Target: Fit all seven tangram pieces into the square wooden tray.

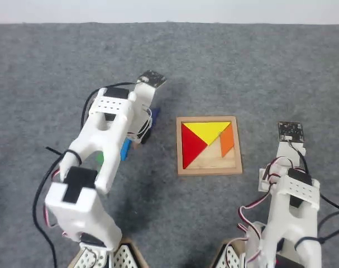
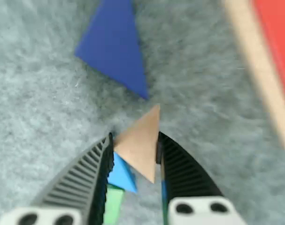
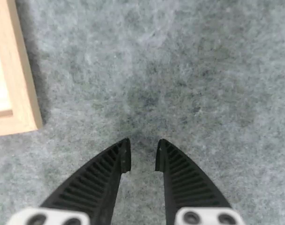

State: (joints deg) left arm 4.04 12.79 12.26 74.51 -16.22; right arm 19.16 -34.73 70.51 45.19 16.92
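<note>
The square wooden tray point(image 1: 209, 171) lay flat on the gray felt mat point(image 1: 258, 72), between my two arms. Three pieces sat inside it: a yellow triangle point(image 1: 205, 130) along the far edge, a red triangle point(image 1: 191, 147) against the side nearest my left arm, and an orange parallelogram point(image 1: 227, 139) by the opposite side. The rest of the tray floor was bare wood.

My left gripper point(image 2: 134, 139) hung low over the felt, off the tray's left side, and its two fingers were pressed against opposite edges of a tan triangle point(image 2: 140, 145), one finger on each side, with one corner of the piece poking out past the fingertips. Just under that triangle, between my fingers, showed a light blue piece point(image 2: 121, 174), and behind it a green piece point(image 2: 113, 204); I could not tell their full shapes. A dark blue triangle point(image 2: 116, 47) lay flat on the felt a little beyond my fingertips, apart from the tan one. The tray's wooden rim ran along the edge of my left wrist view, near the gripper.

My right gripper point(image 3: 142, 154) was on the tray's other side, above bare felt near one tray corner, its fingers parted by a narrow gap and holding nothing
</note>
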